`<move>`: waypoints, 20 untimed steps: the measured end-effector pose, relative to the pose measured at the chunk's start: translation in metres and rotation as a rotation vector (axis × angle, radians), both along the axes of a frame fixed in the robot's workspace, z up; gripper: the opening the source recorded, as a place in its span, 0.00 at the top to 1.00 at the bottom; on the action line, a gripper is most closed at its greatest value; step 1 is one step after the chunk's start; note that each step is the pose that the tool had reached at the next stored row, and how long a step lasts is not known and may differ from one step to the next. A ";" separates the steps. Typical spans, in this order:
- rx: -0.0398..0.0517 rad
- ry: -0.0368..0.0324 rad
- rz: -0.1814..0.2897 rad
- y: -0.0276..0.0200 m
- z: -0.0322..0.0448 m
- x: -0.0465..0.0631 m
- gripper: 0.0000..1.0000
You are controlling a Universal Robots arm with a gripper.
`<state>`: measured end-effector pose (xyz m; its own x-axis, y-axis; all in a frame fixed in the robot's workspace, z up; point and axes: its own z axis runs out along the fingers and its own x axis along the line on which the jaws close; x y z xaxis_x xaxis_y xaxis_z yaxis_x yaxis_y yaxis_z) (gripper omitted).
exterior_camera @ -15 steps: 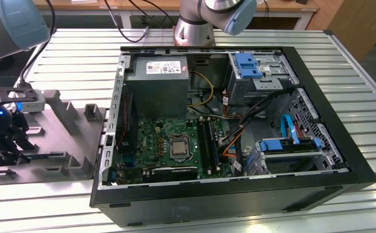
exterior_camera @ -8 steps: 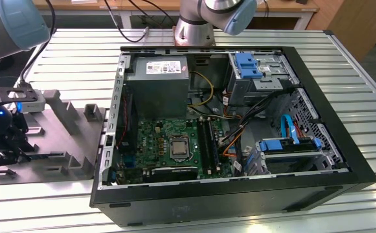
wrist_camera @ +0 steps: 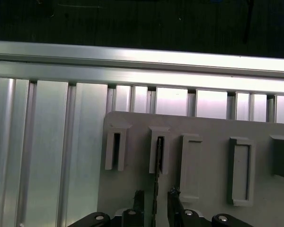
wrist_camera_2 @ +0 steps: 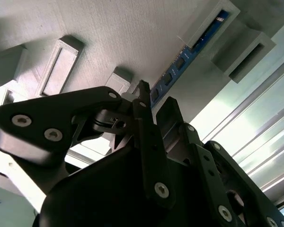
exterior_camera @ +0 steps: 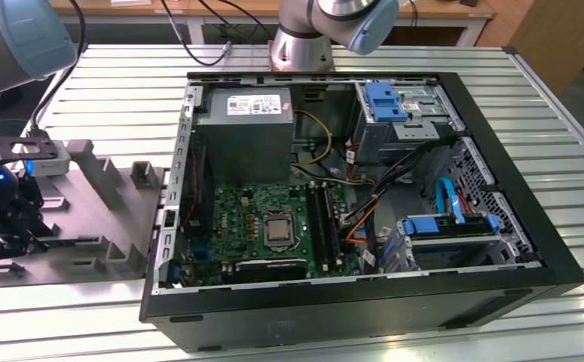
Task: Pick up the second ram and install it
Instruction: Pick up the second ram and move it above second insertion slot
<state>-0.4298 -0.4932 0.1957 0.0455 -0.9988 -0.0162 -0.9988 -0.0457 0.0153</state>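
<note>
The second ram stands on its long edge in a slot of the grey holder plate. My gripper straddles its near end, with one of my fingers on each face. The jaws are set narrow but open; the first wrist view shows a sliver of gap on both sides, so I hold nothing yet. In the exterior view the plate lies at nine o'clock of the open computer case, on the exterior view's left, and I sit low over it.

To grip well, I judge I should keep the stick centred so both pads meet it together, and close on bare board near the free edge rather than on the chips. I should also stay square to the slot, since a skewed grip could bind the stick against the slot walls.

The stick is a thin blue board, long and narrow, with a row of small dark chips along one face. Seen edge-on, it is only a dark line. The green motherboard lies well apart, at three o'clock from me
</note>
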 end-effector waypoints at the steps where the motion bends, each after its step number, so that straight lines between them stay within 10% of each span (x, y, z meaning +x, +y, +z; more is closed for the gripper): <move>1: 0.0001 0.0000 0.000 0.0000 0.0000 0.000 0.67; 20: 0.0001 -0.0001 0.000 -0.0003 -0.0001 0.000 0.84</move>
